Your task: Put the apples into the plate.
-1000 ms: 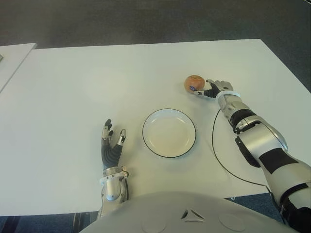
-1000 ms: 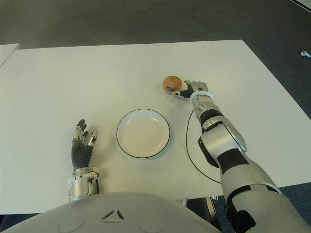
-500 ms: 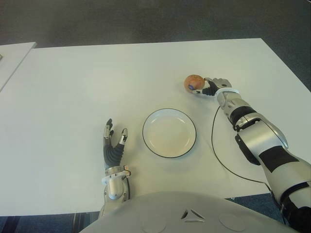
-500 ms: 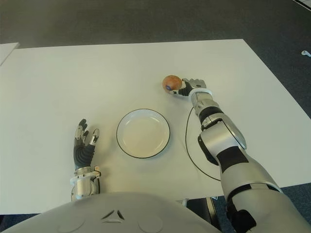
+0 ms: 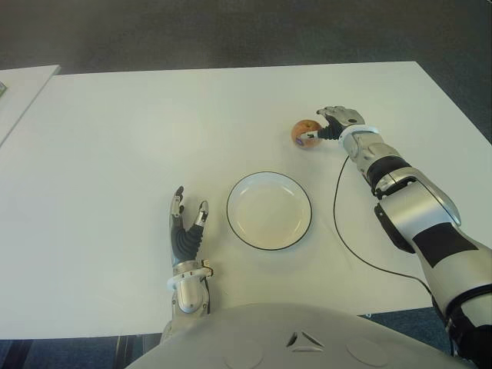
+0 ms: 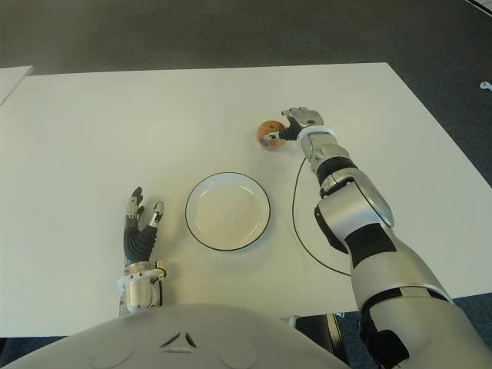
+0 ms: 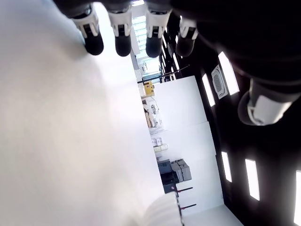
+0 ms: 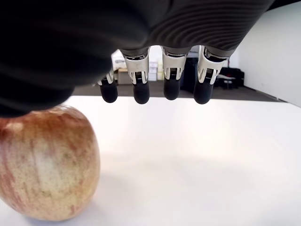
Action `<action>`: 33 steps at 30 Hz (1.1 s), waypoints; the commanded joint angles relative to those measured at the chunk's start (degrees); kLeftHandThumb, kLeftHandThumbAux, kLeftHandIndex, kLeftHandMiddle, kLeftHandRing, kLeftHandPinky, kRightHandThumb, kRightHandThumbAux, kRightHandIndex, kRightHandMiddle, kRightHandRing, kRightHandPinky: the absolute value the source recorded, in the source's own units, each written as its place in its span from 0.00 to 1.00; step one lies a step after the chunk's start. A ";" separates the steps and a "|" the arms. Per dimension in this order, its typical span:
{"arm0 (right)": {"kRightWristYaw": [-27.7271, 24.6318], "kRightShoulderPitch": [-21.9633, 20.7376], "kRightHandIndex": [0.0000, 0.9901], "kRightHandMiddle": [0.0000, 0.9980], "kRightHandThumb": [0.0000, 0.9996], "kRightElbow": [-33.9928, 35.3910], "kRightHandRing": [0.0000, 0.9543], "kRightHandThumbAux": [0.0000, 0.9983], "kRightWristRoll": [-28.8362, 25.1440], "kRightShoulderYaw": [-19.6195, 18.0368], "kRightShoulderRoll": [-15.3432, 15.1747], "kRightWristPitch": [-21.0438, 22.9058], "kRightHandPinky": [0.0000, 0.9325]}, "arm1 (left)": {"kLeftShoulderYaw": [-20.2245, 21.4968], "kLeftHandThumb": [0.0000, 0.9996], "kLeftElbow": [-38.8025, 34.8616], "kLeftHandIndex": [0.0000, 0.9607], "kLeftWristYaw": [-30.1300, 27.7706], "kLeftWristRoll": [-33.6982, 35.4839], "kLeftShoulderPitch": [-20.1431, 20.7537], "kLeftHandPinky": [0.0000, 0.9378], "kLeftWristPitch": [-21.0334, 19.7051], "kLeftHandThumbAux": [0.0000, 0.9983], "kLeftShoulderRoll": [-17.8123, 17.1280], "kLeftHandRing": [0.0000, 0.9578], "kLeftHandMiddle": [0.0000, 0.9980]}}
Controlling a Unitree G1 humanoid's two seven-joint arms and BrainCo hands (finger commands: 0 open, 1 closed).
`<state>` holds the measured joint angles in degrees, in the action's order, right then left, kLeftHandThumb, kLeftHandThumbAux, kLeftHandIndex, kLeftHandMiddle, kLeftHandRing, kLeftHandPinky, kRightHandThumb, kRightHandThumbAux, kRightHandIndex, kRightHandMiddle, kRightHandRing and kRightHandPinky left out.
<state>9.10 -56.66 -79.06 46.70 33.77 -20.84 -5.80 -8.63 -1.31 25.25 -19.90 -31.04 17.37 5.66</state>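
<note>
Reaching across the desk [image 5: 115,138], right hand [image 5: 333,123] sits just beside the apple [image 5: 305,132] w/ fingers [image 8: 141,89] extended & gripping nothing, prob. lining up a grasp. Apple's on the desk, well apart from the plate [image 5: 240,192]. Left hand [image 5: 187,231], open, idle left of plate.

the right hand [image 5: 338,121] covers part of the apple [image 5: 304,132]; whether its thumb touches it cannot be told. the right wrist view's edge crops the apple.
</note>
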 commanded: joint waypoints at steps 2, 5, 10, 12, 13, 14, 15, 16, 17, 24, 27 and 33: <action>-2.49 -1.90 0.00 0.00 0.16 0.63 0.00 0.18 0.23 0.63 -1.43 -1.94 0.00 | -0.49 0.00 1.80 0.18 1.46 0.56 1.77 0.00 -1.20 0.40 2.80 0.00 0.05; -2.69 -1.72 0.00 0.00 0.17 0.34 0.00 0.18 0.41 0.83 -1.37 -1.70 0.00 | -0.78 0.00 2.13 0.21 1.86 0.72 2.11 0.00 -1.08 0.40 2.87 0.01 0.06; -2.72 -1.70 0.00 0.00 0.17 0.20 0.00 0.18 0.67 1.36 -1.04 -1.42 0.00 | -1.62 0.00 2.17 0.24 2.74 0.10 2.38 0.00 -1.27 0.40 2.92 0.01 0.07; -2.76 -1.74 0.00 0.00 0.17 0.16 0.00 0.19 0.77 1.61 -0.95 -1.28 0.00 | -1.94 0.00 1.95 0.24 2.69 0.03 2.46 0.00 -1.75 0.40 2.74 0.01 0.07; -2.79 -1.76 0.00 0.00 0.17 0.15 0.00 0.19 0.80 1.71 -0.94 -1.22 0.00 | -2.04 0.00 1.96 0.24 2.66 0.05 2.58 0.00 -1.98 0.40 2.65 0.01 0.07; -2.80 -1.78 0.00 0.00 0.17 0.14 0.00 0.19 0.80 1.77 -0.94 -1.19 0.00 | -2.11 0.00 1.99 0.23 2.68 0.08 2.67 0.00 -2.11 0.40 2.56 0.01 0.07; -2.53 -1.48 0.00 0.00 0.17 -0.04 0.00 0.19 0.85 1.80 -0.83 -1.00 0.00 | -2.15 0.00 1.94 0.23 2.58 0.14 2.72 0.00 -2.24 0.39 2.40 0.01 0.07; -2.32 -1.25 0.00 0.00 0.17 -0.18 0.00 0.19 0.88 1.82 -0.75 -0.87 0.00 | -2.18 0.00 1.90 0.23 2.52 0.18 2.74 0.00 -2.31 0.39 2.28 0.01 0.07; -2.18 -1.10 0.00 0.00 0.17 -0.26 0.00 0.19 0.90 1.82 -0.69 -0.78 0.00 | -2.20 0.00 1.86 0.22 2.48 0.21 2.75 0.00 -2.36 0.39 2.20 0.01 0.07; -2.95 -2.22 0.00 0.00 0.17 0.23 0.00 0.19 0.89 1.91 -0.50 -1.01 0.00 | -1.50 0.00 2.73 0.33 2.02 1.52 3.45 0.00 -0.93 0.41 1.10 0.00 0.08; -3.05 -2.08 0.00 0.00 0.18 0.05 0.00 0.19 1.13 2.12 -0.56 -0.73 0.00 | -1.49 0.00 3.34 0.37 2.29 2.13 3.73 0.00 -0.24 0.42 1.40 0.01 0.09; -2.33 -2.06 0.00 0.00 0.18 -0.12 0.00 0.18 1.33 2.25 -0.04 -0.35 0.00 | -1.89 0.00 3.19 0.42 3.26 1.91 3.62 0.00 -0.51 0.44 2.28 0.02 0.11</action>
<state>6.75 -58.38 -78.87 47.83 35.65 -21.73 -6.74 -10.06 0.50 28.05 -18.35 -29.67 18.19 4.84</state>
